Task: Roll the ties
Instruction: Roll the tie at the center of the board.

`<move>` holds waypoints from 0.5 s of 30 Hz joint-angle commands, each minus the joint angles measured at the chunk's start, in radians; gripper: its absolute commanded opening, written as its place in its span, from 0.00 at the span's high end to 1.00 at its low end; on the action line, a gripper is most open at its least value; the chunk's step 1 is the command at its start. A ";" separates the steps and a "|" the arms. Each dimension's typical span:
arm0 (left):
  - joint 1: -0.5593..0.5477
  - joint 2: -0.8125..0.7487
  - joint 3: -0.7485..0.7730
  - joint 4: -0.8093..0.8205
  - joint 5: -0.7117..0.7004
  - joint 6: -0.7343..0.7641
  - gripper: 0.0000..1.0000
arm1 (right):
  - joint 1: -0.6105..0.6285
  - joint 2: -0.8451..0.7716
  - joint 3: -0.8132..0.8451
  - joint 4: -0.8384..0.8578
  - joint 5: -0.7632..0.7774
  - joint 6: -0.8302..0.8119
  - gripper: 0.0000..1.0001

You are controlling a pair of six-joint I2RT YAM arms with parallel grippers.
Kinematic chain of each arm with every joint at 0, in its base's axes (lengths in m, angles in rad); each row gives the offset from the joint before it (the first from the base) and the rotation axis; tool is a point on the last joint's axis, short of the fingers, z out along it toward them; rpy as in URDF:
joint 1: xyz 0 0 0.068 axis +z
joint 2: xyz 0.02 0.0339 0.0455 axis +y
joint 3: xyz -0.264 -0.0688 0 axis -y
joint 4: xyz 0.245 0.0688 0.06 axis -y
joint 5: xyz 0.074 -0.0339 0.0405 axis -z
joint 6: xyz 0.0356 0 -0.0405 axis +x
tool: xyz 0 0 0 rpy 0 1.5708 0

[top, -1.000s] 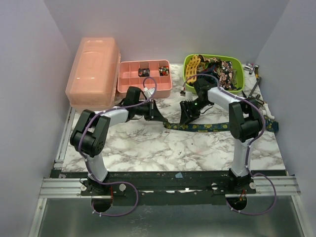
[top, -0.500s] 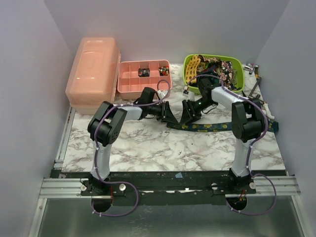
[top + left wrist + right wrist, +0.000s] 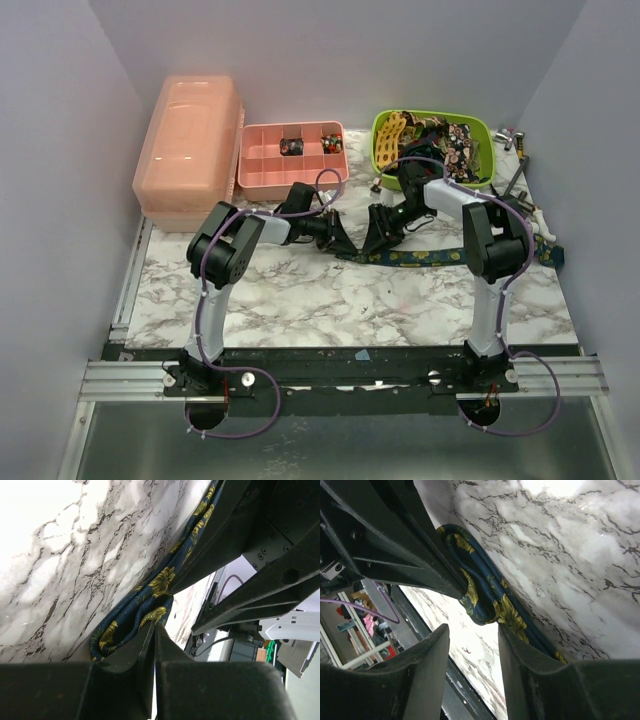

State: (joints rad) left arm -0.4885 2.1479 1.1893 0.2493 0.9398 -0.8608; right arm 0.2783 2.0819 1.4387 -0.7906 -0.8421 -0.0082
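A dark navy tie (image 3: 420, 258) with yellow flowers lies stretched across the marble table (image 3: 300, 300). Its left end is folded into a small loose curl (image 3: 125, 625). My left gripper (image 3: 340, 240) is low at that curl, and in the left wrist view its jaws (image 3: 155, 626) are shut, with the fold's edge at their tips. My right gripper (image 3: 376, 238) faces it from the right. In the right wrist view it (image 3: 472, 630) stands open, one finger (image 3: 520, 650) against the tie (image 3: 485, 595). More patterned ties (image 3: 440, 135) fill the green basket (image 3: 484, 178).
A pink compartment tray (image 3: 262, 180) and a peach lidded box (image 3: 190, 145) stand at the back left. Small tools (image 3: 515, 140) lie by the right wall. The two grippers almost touch, and the left arm's dark fingers (image 3: 395, 545) crowd the right wrist view.
My left arm has swung right, bringing its gripper up against the right gripper at the tie's left end. The right gripper has barely moved.
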 commanded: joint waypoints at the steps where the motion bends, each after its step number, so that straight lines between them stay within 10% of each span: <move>1: -0.002 0.027 0.013 0.056 0.015 -0.038 0.95 | 0.020 0.036 -0.007 0.051 0.063 0.026 0.55; 8: -0.002 -0.002 -0.008 0.099 0.022 -0.022 0.93 | 0.022 0.096 0.007 0.057 0.196 -0.043 0.67; 15: -0.010 -0.299 -0.213 0.160 -0.061 0.321 0.45 | 0.022 0.129 -0.014 -0.062 0.259 -0.220 0.79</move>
State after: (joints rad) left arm -0.4889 2.0705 1.0908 0.3363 0.9287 -0.7921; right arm 0.2947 2.1429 1.4559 -0.7792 -0.7540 -0.0635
